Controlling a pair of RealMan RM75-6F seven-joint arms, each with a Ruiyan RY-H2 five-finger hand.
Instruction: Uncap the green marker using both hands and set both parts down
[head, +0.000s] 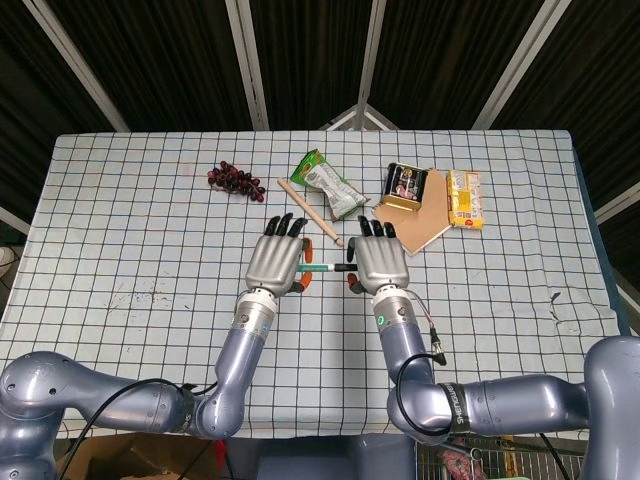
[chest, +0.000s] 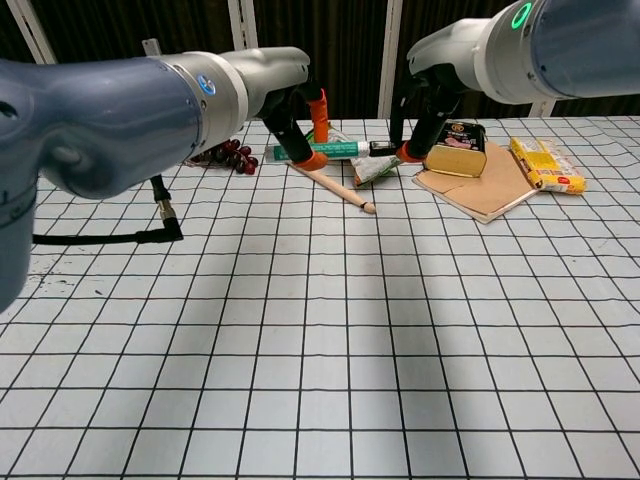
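The green marker (head: 322, 268) (chest: 338, 150) hangs level above the table between my two hands. My left hand (head: 277, 263) (chest: 292, 110) grips its green barrel with orange-tipped fingers. My right hand (head: 379, 261) (chest: 425, 100) pinches the black cap (head: 344, 268) (chest: 382, 148) at the marker's right end. The cap still sits on the barrel. Both palms face down in the head view, so the fingers under them are mostly hidden.
Behind the hands lie a wooden stick (head: 309, 212), a green snack packet (head: 329, 184), grapes (head: 234, 180), a dark tin (head: 405, 184) on a brown board (head: 425, 222) and a yellow packet (head: 463, 198). The checked cloth (head: 140, 260) covers the table.
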